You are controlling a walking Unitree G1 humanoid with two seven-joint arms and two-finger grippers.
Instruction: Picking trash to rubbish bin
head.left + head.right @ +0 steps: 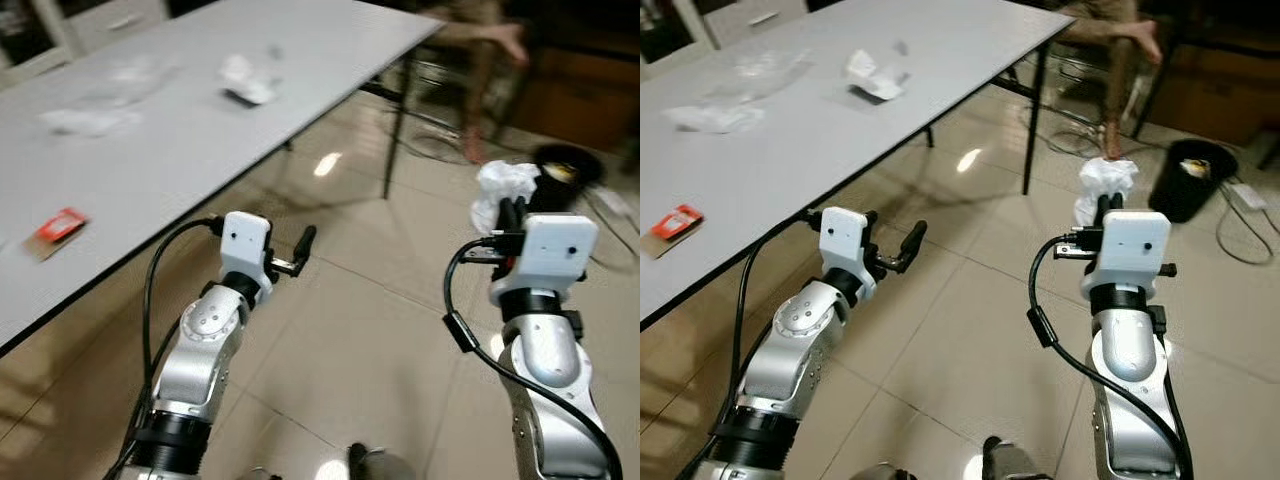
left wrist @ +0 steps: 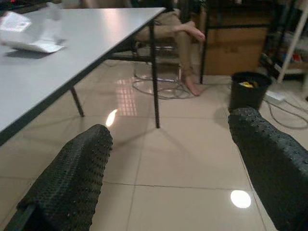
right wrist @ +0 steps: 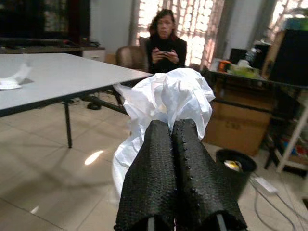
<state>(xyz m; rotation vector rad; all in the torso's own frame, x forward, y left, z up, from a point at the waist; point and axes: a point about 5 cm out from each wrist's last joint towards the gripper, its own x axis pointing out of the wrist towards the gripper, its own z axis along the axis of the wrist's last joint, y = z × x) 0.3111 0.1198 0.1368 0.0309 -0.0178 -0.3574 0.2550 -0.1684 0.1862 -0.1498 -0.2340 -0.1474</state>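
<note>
Indoors, a crumpled white plastic bag [image 3: 166,103] is gripped by the right gripper [image 3: 171,132], whose two black fingers are pressed together on it above the tiled floor [image 1: 340,340]. The bag is held up beyond the fingertips, with its long axis roughly upright and a loose tail hanging down beside the fingers. It is carried well clear of the floor, forward of the robot and to the right of the white table [image 1: 200,130].

Beyond the bag, a black rubbish bin [image 1: 1190,180] is seen standing upright on the floor, its mouth open; something yellow [image 2: 247,84] lies inside near the rim, though what it is cannot be told. The bag and the bin are apart.

The left gripper [image 2: 168,159] is held out over the floor beside the table edge, its fingers spread wide with nothing between them.

On the table, a folded white wrapper [image 1: 245,80], some crumpled clear plastic [image 1: 90,120] and a small red packet [image 1: 60,228] are left lying apart from one another.

A person [image 3: 166,45] is seated past the far end of the table, with a bare foot [image 2: 192,86] resting on the floor near the table leg.
</note>
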